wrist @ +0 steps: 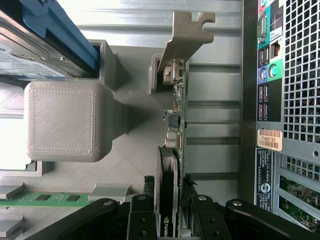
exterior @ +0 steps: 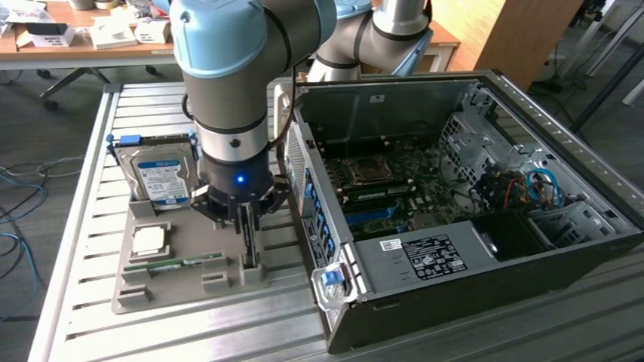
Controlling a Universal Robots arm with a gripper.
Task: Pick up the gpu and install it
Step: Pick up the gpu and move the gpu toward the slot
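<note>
Table: slatted metal bench (exterior: 81, 226) in a workshop; it carries a grey printed fixture (exterior: 171, 290) and an open case (exterior: 453, 256).
Drive (exterior: 161, 177): upright in a slot at the fixture's far corner, the exterior view's left, parked clear of the work.
Stick (exterior: 176, 264): on edge along the fixture's near edge.
Gpu (wrist: 176, 120): on edge in a slot at the fixture's edge beside the case, so both faces are free to grasp.
Gripper (exterior: 249, 234): over the gpu, narrow, pads (wrist: 145, 212) against both faces by the fan; card apparently not yet lifted.
Case: side open upward, board exposed to receive the card.
</note>
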